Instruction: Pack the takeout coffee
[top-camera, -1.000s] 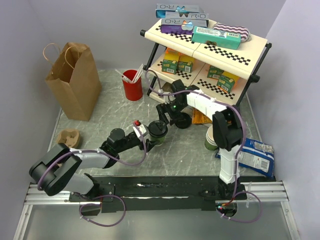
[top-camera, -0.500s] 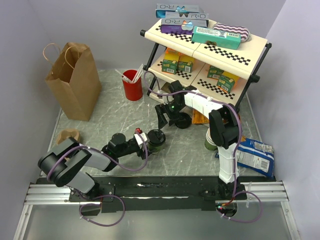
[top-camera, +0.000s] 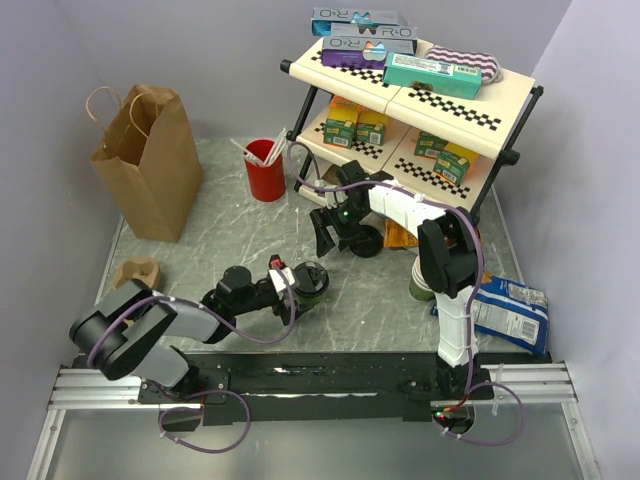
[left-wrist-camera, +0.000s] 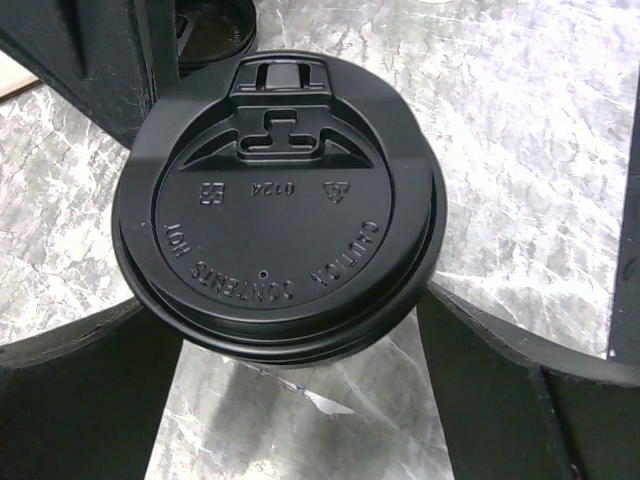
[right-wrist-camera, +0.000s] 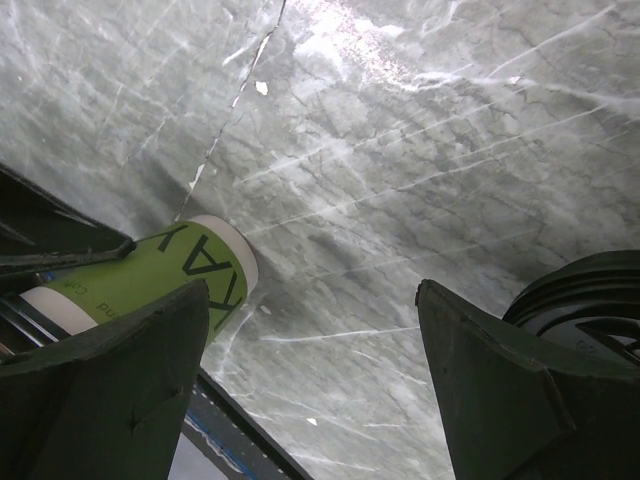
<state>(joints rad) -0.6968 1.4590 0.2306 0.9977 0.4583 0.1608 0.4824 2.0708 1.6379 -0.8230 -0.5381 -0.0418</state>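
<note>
The takeout coffee (top-camera: 312, 280) is a dark green cup under a round black lid (left-wrist-camera: 280, 200), standing on the marble table in front of the left arm. My left gripper (top-camera: 298, 284) lies low with its jaws spread on either side of the cup, and its fingers (left-wrist-camera: 90, 390) show below the lid's rim. The lid hides the cup's wall in the left wrist view. My right gripper (top-camera: 330, 232) hangs open behind the cup, over bare marble, with nothing between its fingers (right-wrist-camera: 120, 370).
A brown paper bag (top-camera: 148, 165) stands at the back left, with a red cup (top-camera: 265, 170) holding sticks beside it. Black lids (top-camera: 366, 240) lie by the right gripper. A stack of green cups (top-camera: 422, 282), a shelf rack (top-camera: 470, 100), a brown cup carrier (top-camera: 135, 272) and a blue packet (top-camera: 512, 312) surround the middle.
My left jaws have spread wider around the coffee, which came nearer the arm bases. The right gripper has barely moved.
</note>
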